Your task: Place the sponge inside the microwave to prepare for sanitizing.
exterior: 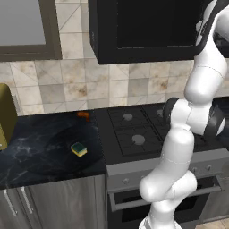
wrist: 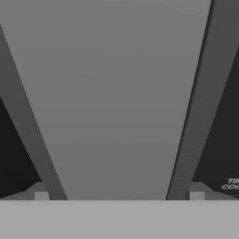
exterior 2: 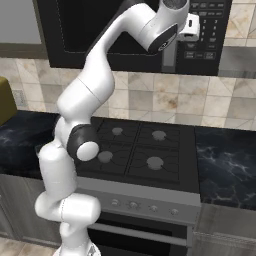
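The sponge [exterior: 79, 149], a small yellow block with a dark green top, lies flat on the black marble counter [exterior: 40, 152] left of the stove. The microwave [exterior: 143, 27], a black box with a dark glass door, hangs above the stove, and its door looks shut. The button panel [exterior 2: 204, 30] is at its right. My arm reaches up to the grey vertical door handle [exterior 2: 169, 56]. In the hand view the gripper [wrist: 119, 193] is open, and the wide grey handle [wrist: 112, 93] runs up between the two spread fingertips [wrist: 41, 192], very close. The sponge is far below and left of the gripper.
A black four-burner stove [exterior: 138, 129] with an oven below stands under the microwave. A small orange thing [exterior: 83, 115] sits at the back of the counter. An olive-yellow appliance [exterior: 5, 116] stands at the far left. A grey-fronted wall cabinet [exterior: 22, 27] hangs at upper left.
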